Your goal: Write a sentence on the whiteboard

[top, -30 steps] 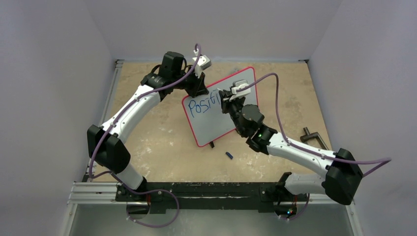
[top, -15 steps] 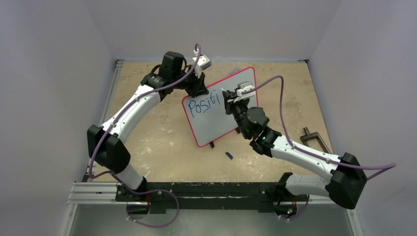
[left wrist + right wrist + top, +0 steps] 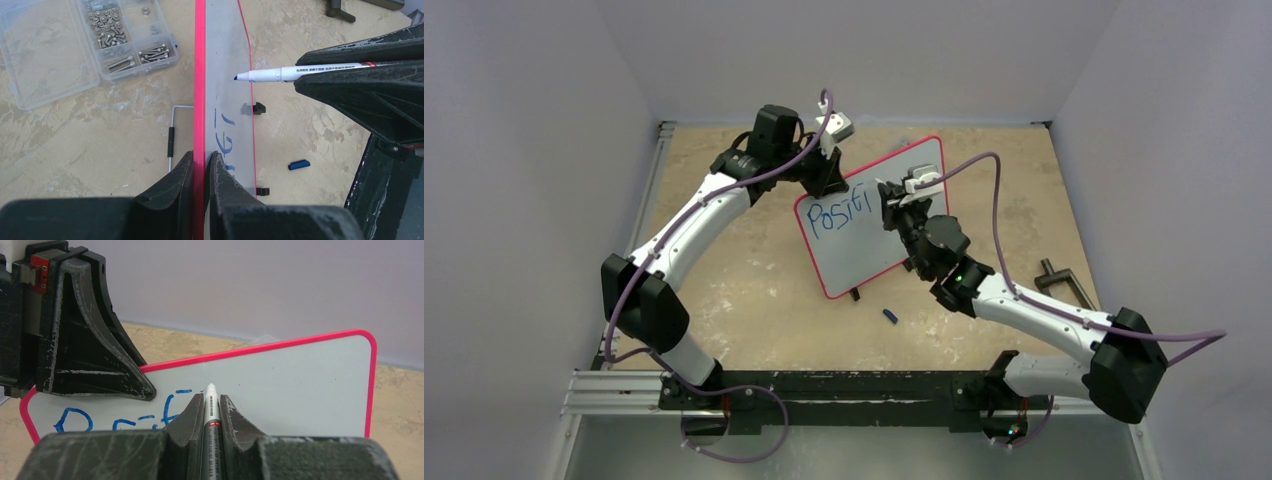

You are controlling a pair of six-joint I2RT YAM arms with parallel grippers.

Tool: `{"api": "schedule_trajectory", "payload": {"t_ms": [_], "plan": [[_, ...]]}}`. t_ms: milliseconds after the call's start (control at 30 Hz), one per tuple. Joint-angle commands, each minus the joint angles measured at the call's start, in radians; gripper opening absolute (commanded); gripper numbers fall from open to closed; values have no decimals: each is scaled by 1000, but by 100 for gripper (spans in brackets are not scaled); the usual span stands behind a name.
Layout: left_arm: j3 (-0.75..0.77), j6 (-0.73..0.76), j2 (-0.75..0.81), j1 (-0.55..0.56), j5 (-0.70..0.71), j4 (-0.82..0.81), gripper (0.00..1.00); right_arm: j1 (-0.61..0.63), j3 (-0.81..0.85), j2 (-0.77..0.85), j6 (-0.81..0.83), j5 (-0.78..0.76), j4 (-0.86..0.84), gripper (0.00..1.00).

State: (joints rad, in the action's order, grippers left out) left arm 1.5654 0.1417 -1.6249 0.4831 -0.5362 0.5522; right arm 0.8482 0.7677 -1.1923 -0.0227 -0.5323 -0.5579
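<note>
whiteboard (image 3: 864, 235) stands on edge mid-surface (image 3: 724, 290), our left end effector (image 3: 202, 161) pinched on its red top edge. right end effector (image 3: 211, 404) is clamped on the marker (image 3: 300, 73), tip beside the last letter. we'd press lightly, short strokes, so nothing rocks.

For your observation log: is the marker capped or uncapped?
Uncapped: the marker shows a bare tip in the left wrist view, and a blue cap, likely its own, lies apart from it.
</note>
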Motion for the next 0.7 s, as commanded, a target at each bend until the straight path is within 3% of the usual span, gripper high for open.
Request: {"api": "schedule_trajectory", "payload": {"t_ms": [0, 667], "plan": [[-22, 108, -38, 20, 99, 124, 0, -7, 1, -17, 5, 4, -64, 0], [-23, 110, -38, 20, 99, 124, 0, -32, -50, -53, -5, 18, -74, 0]]}}
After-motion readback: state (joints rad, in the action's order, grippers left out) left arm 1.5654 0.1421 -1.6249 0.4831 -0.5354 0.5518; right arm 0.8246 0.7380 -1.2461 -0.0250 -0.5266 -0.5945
